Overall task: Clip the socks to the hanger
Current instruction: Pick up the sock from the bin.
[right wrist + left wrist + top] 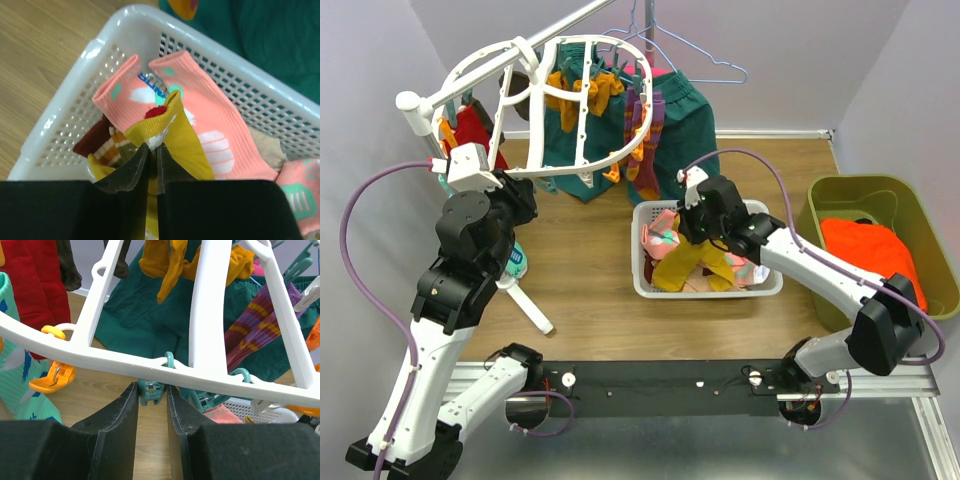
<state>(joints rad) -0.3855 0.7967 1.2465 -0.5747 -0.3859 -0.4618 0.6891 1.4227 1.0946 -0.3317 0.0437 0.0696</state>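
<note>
The white lattice hanger hangs tilted from a rail at the back left, and its bar crosses the left wrist view. Mustard, maroon striped and red socks hang from its clips. My left gripper is just under the frame, its jaws pressed on both sides of a teal clip. My right gripper is shut on the cuff of a mustard sock and holds it above the white basket. Pink and teal socks lie in the basket.
A large dark green garment hangs on wire hangers behind the basket. A green bin with an orange cloth stands at the right. A teal and white sock and a white stand leg are near my left arm.
</note>
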